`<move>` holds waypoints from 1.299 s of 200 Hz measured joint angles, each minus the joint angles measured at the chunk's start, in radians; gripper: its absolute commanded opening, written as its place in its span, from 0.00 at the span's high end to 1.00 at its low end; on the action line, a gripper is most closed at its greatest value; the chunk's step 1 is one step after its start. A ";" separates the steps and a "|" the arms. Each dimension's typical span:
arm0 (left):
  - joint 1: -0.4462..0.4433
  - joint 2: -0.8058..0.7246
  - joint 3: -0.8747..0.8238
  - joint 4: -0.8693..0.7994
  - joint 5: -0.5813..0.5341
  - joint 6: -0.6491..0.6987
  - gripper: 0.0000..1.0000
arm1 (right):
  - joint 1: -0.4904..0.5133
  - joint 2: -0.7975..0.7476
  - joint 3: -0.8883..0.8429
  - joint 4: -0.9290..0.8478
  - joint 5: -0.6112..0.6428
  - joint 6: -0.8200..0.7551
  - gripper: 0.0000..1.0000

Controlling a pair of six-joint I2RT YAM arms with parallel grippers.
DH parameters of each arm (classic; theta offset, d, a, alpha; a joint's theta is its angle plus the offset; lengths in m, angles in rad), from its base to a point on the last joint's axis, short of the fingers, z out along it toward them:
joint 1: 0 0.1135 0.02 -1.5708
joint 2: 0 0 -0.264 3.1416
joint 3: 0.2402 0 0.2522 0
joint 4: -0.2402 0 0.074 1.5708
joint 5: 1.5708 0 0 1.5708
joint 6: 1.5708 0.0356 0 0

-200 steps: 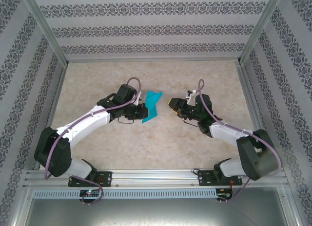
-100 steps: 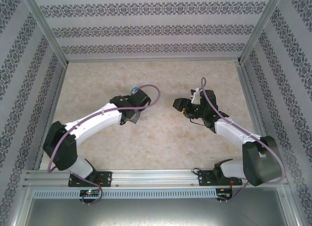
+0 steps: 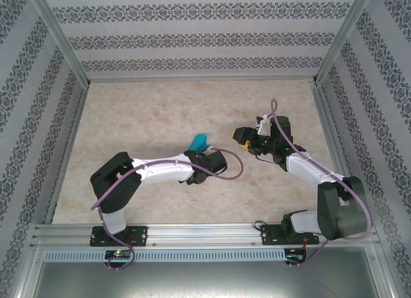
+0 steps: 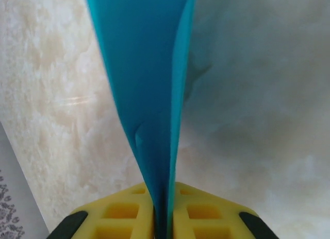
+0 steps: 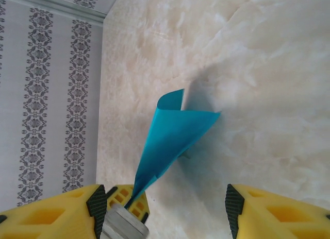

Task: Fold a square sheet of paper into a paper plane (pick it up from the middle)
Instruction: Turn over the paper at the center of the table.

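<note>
The square sheet of paper (image 4: pixel 149 95) is bright cyan, folded double and tapering down into my left gripper (image 4: pixel 164 210), which is shut on its narrow end. From above, a bit of the sheet of paper (image 3: pixel 198 142) sticks up past the left gripper (image 3: pixel 201 151) at the table's middle. In the right wrist view the sheet of paper (image 5: pixel 175 131) stands upright with a curled top, pinched in the left gripper's yellow fingers (image 5: pixel 124 197). My right gripper (image 5: pixel 165 205) faces it with jaws wide apart and nothing between them. From above the right gripper (image 3: pixel 239 136) sits just right of the paper. The paper plane is not finished yet.
The marbled table (image 3: pixel 160 105) is boxed in by patterned walls (image 3: pixel 192 41) and aluminium posts (image 3: pixel 64 60). A rail (image 3: pixel 205 234) runs along the near edge by the arm bases. The left wall (image 5: pixel 46 95) stands beyond the paper in the right wrist view.
My left arm has swung toward the middle and nearer the front, carrying the paper upright. The right gripper has opened wider and drawn back to the right, away from the paper.
</note>
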 measured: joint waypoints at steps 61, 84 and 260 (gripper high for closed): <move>-0.069 0.036 -0.024 0.087 0.077 0.023 0.64 | -0.004 0.002 0.003 -0.024 -0.004 -0.020 0.35; -0.068 0.036 -0.032 0.108 0.132 0.022 0.57 | -0.004 0.002 0.003 -0.027 -0.007 -0.023 0.35; 0.159 -0.407 -0.150 0.188 0.780 -0.153 0.41 | 0.145 0.012 0.011 -0.063 0.028 -0.018 0.53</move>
